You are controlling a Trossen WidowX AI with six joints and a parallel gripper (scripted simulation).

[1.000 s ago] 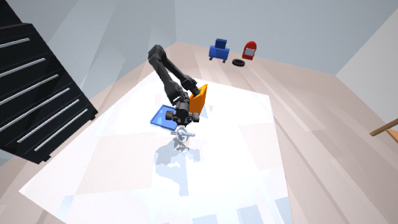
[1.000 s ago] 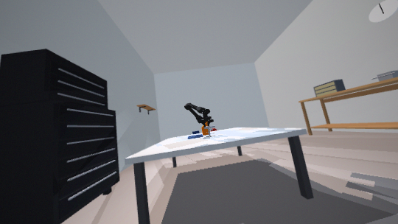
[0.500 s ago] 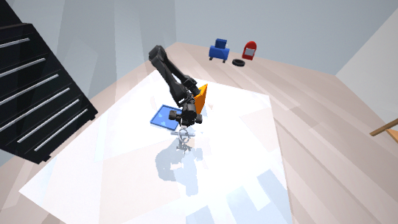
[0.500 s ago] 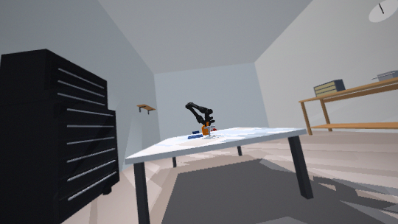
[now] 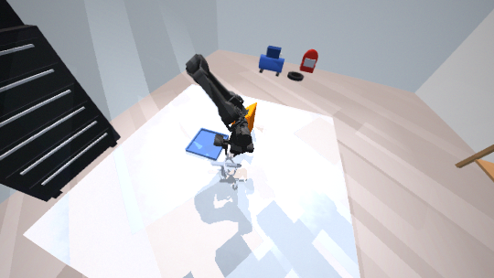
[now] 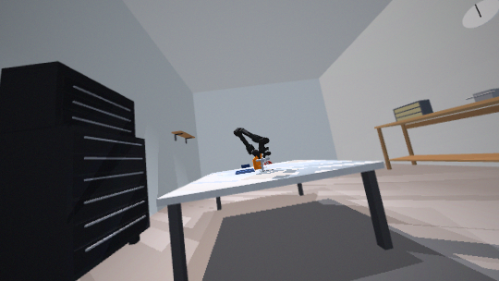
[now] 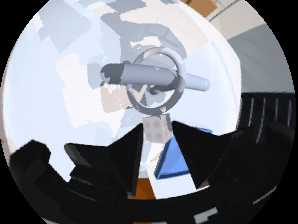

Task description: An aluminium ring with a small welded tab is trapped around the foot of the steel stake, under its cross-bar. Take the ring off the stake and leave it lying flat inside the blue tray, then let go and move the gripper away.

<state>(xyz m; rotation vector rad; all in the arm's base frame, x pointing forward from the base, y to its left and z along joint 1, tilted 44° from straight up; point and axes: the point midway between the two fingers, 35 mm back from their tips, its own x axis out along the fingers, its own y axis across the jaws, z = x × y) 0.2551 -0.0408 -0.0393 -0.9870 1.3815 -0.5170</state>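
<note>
Gripping of the small tab [image 7: 157, 130] on the metal ring [image 7: 176, 102] is being done by the pincer [image 5: 234, 148] [image 6: 263, 154] [image 7: 157, 124], whose two dark fingers are closed on it from either side. The ring itself is held out beyond the fingertips, with its round opening left outside the grip. In the wrist view, the ring is crossed by the steel bar [image 7: 142, 74]: its left side is covered by the bar, while its right side is seen in front of the bar's thinner-looking end. The bar therefore appears to be passed through the ring's opening, and the ring is not yet free of the stake. How the ring is placed against the upright of the stake cannot be told, as that part is largely hidden behind the bar.

The ring is kept outside the blue tray [image 5: 197, 144] [image 6: 244, 171] [image 7: 175, 161], which is set on the white table [image 5: 155, 183] [image 6: 286, 177] near the stake. Part of the tray is covered by the pincer in the top view. An orange block [image 5: 251, 117] [image 6: 256, 163] [image 7: 144, 188] is partly hidden by the black arm [image 5: 216, 93] [image 6: 249, 135] in that view. From the top and outside views, the ring's outline is too small to be made out surely.
</note>
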